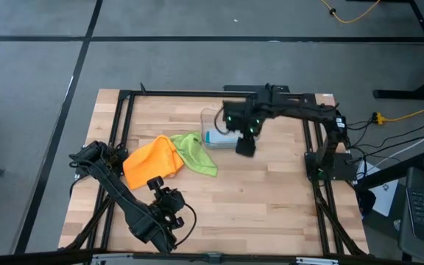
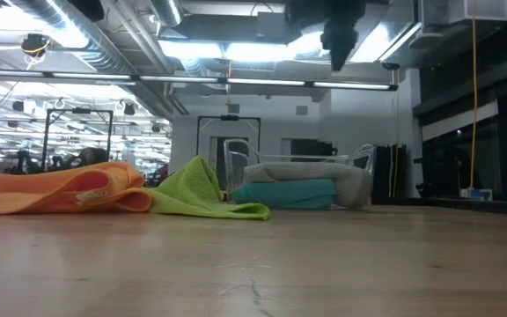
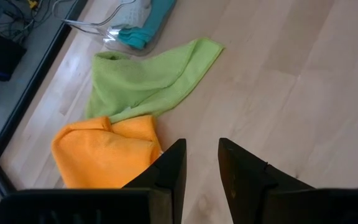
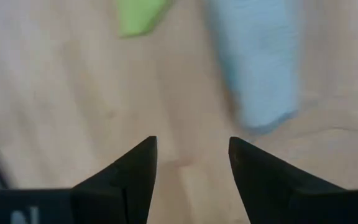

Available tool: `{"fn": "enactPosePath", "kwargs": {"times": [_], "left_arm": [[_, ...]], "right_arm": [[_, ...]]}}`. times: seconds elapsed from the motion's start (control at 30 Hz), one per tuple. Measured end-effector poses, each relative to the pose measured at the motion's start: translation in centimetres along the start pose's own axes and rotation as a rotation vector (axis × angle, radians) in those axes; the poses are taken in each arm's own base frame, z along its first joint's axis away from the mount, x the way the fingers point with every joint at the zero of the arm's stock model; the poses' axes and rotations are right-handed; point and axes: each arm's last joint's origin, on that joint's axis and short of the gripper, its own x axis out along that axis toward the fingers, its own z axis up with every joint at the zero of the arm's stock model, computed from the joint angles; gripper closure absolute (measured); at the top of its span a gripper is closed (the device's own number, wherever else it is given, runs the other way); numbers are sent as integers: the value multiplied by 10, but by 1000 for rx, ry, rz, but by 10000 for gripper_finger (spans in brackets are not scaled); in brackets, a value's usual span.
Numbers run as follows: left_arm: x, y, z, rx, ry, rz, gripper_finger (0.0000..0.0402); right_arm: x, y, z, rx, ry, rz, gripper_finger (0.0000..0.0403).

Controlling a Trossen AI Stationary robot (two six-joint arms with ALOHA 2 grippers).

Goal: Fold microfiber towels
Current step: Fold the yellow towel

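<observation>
The orange towel (image 1: 152,162) lies crumpled on the table at the left. The lime green towel (image 1: 196,151) lies beside it, one edge on the orange one (image 3: 104,152). The teal towel (image 2: 284,194) and the pale grey-blue towel (image 2: 350,185) lie folded in a clear bin (image 1: 213,118). My left gripper (image 3: 201,162) is open and empty, near the orange towel's near edge (image 1: 166,202). My right gripper (image 4: 191,155) (image 1: 245,143) is open and empty, up above the table just near of the bin, with the pale towel (image 4: 260,62) below it.
The clear bin (image 2: 302,167) stands at the table's far middle. A black frame (image 1: 124,118) runs round the table's edges. Bare wood (image 1: 271,199) lies to the right of the towels and toward the near edge.
</observation>
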Motion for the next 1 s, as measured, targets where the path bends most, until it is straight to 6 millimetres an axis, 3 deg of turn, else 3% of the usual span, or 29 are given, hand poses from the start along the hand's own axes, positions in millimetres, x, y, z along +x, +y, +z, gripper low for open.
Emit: {"fn": "enactPosePath", "kwargs": {"times": [0.13, 0.27, 0.5, 0.63, 0.87, 1.0], "left_arm": [[0, -1, 1, -12, -14, -8, 315], [0, -3, 2, -33, -50, -19, 315], [6, -5, 11, -82, -69, -32, 315], [31, 6, 32, -52, 36, -2, 315], [86, 18, 71, 96, 160, -49, 311], [97, 27, 74, 122, 264, -57, 303]], "right_arm": [[19, 34, -26, -159, 89, 29, 201], [40, 61, -65, -263, 155, 22, 201], [85, 89, -127, -202, 36, 80, 201], [112, 101, -149, -129, -66, 160, 201], [156, 113, -168, -86, -222, 216, 201], [172, 114, -178, -95, -296, 204, 201]]}}
